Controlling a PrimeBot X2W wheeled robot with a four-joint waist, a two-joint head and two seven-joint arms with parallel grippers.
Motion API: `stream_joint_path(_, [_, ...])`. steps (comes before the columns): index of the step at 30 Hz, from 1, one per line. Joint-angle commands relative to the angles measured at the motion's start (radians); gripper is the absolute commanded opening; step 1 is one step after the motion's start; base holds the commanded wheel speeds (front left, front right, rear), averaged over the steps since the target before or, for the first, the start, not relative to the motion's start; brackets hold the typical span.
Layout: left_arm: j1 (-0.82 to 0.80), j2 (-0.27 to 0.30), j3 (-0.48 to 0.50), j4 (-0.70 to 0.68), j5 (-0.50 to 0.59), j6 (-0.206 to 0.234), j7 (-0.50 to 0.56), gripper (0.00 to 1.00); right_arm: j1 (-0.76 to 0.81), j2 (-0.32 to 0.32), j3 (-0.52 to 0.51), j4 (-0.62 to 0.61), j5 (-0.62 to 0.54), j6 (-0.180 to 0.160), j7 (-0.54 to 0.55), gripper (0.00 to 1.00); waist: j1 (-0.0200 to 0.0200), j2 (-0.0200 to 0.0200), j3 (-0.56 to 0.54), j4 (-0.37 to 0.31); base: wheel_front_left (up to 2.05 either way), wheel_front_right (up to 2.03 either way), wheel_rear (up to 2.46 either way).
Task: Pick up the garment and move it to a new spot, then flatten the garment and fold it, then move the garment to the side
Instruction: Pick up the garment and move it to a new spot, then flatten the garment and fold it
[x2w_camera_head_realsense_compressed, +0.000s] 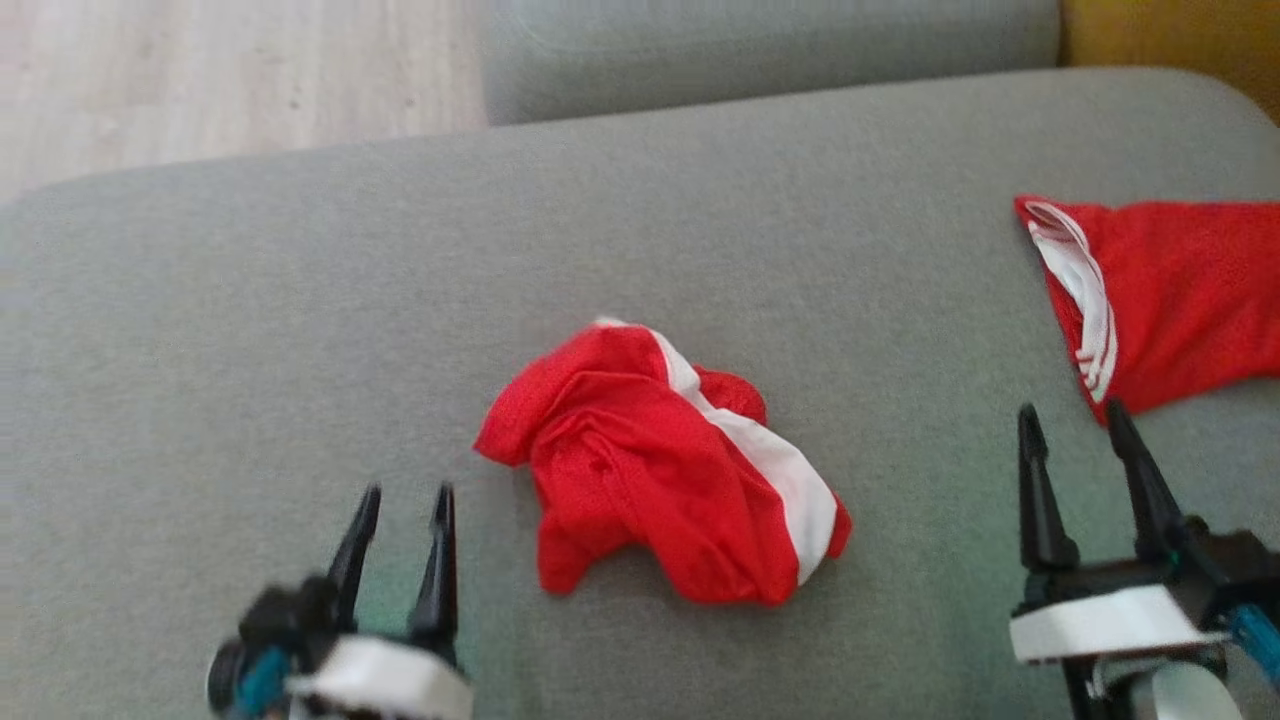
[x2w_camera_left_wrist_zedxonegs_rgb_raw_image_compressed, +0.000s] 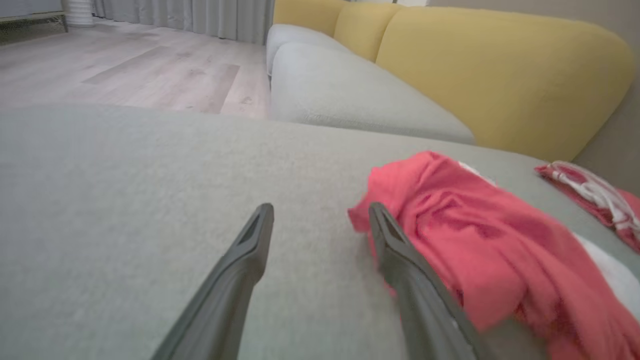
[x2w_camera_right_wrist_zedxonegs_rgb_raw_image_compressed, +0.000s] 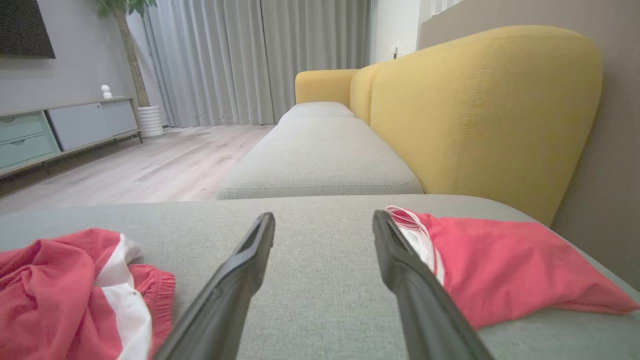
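Garment (x2w_camera_head_realsense_compressed: 640, 470), red mesh with a broad white stripe, lies crumpled in a loose heap near the middle of the grey sofa seat (x2w_camera_head_realsense_compressed: 300, 300). Nothing holds it. The stripe runs down its right side in the head view, and the red cloth bunches in folds over the rest. In the left wrist view the garment (x2w_camera_left_wrist_zedxonegs_rgb_raw_image_compressed: 500, 240) rises as a rumpled mound just right of the fingers. In the right wrist view it (x2w_camera_right_wrist_zedxonegs_rgb_raw_image_compressed: 65, 285) sits at the lower left, with a gathered hem showing.

The left gripper (x2w_camera_head_realsense_compressed: 408, 495) is just to the left of the heap, low over the seat. Its two dark fingers are spread apart with only grey fabric between them (x2w_camera_left_wrist_zedxonegs_rgb_raw_image_compressed: 321, 210). One finger overlaps the garment's edge in the wrist view (whether it touches the cloth I cannot tell).

The right gripper (x2w_camera_head_realsense_compressed: 1070, 410) is well off to the right. Its fingers are also spread wide and empty (x2w_camera_right_wrist_zedxonegs_rgb_raw_image_compressed: 324, 216), pointing along the seat.

Just beyond it lies a second red piece (x2w_camera_head_realsense_compressed: 1180, 300), flatter, with thin white stripes along its edge, close to the seat's right end (x2w_camera_right_wrist_zedxonegs_rgb_raw_image_compressed: 500, 265).

Behind the seat are another grey cushion (x2w_camera_head_realsense_compressed: 760, 50) and the yellow backrest (x2w_camera_right_wrist_zedxonegs_rgb_raw_image_compressed: 475, 115). A pale wood floor (x2w_camera_head_realsense_compressed: 200, 80) and grey curtains (x2w_camera_right_wrist_zedxonegs_rgb_raw_image_compressed: 250, 60) lie further off.
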Motion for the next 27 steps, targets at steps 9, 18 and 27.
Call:
stream_joint_path(9, [0.169, -0.093, 0.245, -0.156, 0.229, -0.015, -0.013, 1.00, 0.048, -0.004, -0.030, 0.036, -0.040, 0.007, -0.011, 1.00, 0.0001, 0.0000, -0.082, 0.100, 0.00, 0.00, 0.00])
stream_joint_path(18, [0.247, -0.177, 0.400, -0.126, 0.347, -0.140, -0.013, 1.00, 0.073, -0.004, -0.011, 0.108, -0.025, 0.007, -0.011, 1.00, 0.0001, 0.0000, -0.102, 0.113, 0.00, 0.00, 0.00])
stream_joint_path(27, [0.241, -0.205, 0.456, -0.091, 0.398, -0.196, -0.013, 1.00, 0.066, -0.004, 0.005, 0.142, -0.008, 0.007, -0.011, 1.00, 0.0001, 0.0000, -0.099, 0.107, 0.00, 0.00, 0.00])
